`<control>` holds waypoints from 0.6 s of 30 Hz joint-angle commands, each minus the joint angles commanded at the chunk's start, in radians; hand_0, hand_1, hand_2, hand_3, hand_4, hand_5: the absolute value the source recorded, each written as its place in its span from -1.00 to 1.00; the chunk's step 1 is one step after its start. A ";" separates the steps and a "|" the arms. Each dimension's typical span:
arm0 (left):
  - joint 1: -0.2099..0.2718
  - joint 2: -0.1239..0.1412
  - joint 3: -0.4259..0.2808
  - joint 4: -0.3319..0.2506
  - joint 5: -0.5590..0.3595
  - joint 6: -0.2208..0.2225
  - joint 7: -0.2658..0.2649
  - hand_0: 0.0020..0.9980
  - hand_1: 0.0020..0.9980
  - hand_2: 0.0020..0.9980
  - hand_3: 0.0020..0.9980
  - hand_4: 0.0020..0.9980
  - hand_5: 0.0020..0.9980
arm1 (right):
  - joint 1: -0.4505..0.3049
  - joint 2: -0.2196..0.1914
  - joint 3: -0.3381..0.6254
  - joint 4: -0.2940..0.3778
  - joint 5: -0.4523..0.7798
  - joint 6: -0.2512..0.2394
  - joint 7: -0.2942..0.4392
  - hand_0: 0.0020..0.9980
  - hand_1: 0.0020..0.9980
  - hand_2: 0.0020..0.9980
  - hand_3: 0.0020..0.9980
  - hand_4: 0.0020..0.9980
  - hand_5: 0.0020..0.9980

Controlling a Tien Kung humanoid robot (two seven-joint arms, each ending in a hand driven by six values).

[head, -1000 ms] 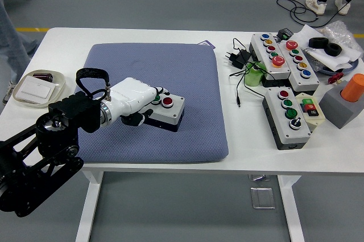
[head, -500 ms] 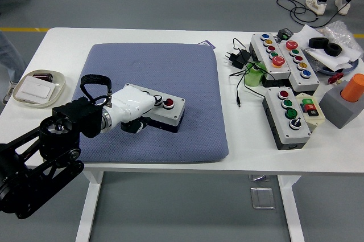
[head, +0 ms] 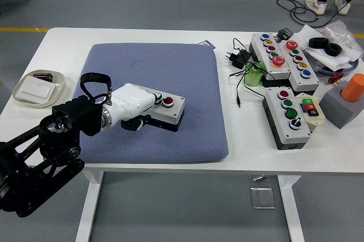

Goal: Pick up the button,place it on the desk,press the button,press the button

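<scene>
Left robot hand (head: 136, 105) on the button box (head: 165, 111)
You see the box on the blue pad (head: 170, 71) mid-worktop, at the hand's 3 o'clock; its fingers lie over the box's left end, whether gripping you cannot tell.

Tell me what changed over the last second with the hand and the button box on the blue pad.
The left hand barely moved over the button box, now hiding the green button beside the red button. The box stayed put on the blue pad. Whether a button is being pressed cannot be told. The control boxes to the right are unchanged.
</scene>
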 joint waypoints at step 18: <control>0.029 -0.012 -0.207 0.042 -0.200 0.594 0.010 0.43 0.70 0.89 1.00 0.79 1.00 | 0.001 0.002 0.001 0.000 0.006 -0.002 0.000 0.26 -0.07 0.06 0.17 -0.46 -0.99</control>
